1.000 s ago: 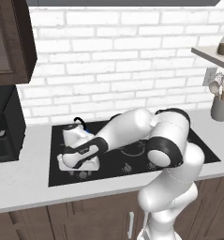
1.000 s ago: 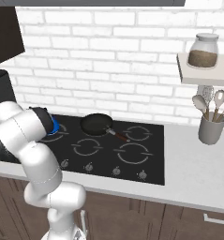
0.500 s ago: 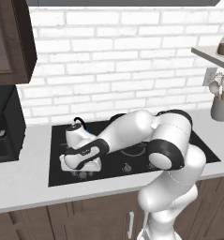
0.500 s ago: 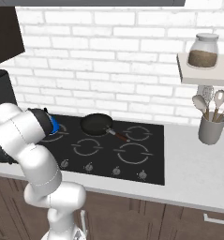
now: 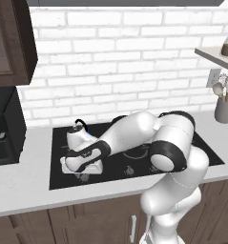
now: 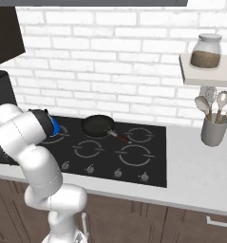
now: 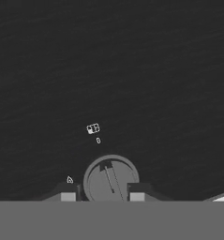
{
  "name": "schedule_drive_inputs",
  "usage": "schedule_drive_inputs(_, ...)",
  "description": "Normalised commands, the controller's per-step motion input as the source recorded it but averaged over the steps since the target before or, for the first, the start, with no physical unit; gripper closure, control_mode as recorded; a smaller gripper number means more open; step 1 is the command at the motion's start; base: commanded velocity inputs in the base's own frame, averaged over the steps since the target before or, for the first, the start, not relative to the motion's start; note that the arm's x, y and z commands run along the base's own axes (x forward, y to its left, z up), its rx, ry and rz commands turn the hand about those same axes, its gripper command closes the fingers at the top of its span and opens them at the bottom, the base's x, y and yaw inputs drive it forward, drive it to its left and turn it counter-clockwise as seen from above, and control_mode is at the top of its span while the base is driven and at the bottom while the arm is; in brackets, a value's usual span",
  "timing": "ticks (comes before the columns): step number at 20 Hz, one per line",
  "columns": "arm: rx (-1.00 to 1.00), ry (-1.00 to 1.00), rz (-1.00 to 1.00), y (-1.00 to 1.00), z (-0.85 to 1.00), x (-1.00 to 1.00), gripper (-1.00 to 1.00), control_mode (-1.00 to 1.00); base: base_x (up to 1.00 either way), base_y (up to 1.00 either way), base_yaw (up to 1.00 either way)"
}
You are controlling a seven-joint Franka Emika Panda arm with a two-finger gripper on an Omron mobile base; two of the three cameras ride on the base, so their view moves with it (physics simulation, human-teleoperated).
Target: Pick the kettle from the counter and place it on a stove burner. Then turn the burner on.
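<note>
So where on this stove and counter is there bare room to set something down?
Bare counter lies right of the stove, below the utensil cup. The front right burner is bare. The left side is crowded: kettle, arm, and the claw at a knob.

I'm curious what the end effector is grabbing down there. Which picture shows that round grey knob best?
The hand view: the knob sits close up between the end effector's two fingertips, its pointer ridge clear. In the left base view it shows small and faint just below the hand. In the right base view the arm hides that corner.
</note>
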Motion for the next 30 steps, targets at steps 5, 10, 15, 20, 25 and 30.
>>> schedule_drive_inputs(5,0.0,0.0,0.1,0.0,0.0,-0.01,1.0,-1.0,0.0,0.0,0.0)
schedule_drive_inputs(10,-0.01,0.0,0.15,0.0,0.0,-0.03,1.0,-1.0,0.0,0.0,0.0)
schedule_drive_inputs(15,-0.03,0.0,0.18,0.0,0.0,-0.08,1.0,-1.0,0.0,0.0,0.0)
schedule_drive_inputs(20,-0.03,0.0,0.19,0.0,0.0,-0.09,1.0,-1.0,0.0,0.0,0.0)
schedule_drive_inputs(25,-0.03,0.0,0.19,0.0,0.0,-0.08,1.0,-1.0,0.0,0.0,0.0)
schedule_drive_inputs(30,-0.04,0.0,0.2,0.0,0.0,-0.08,1.0,-1.0,0.0,0.0,0.0)
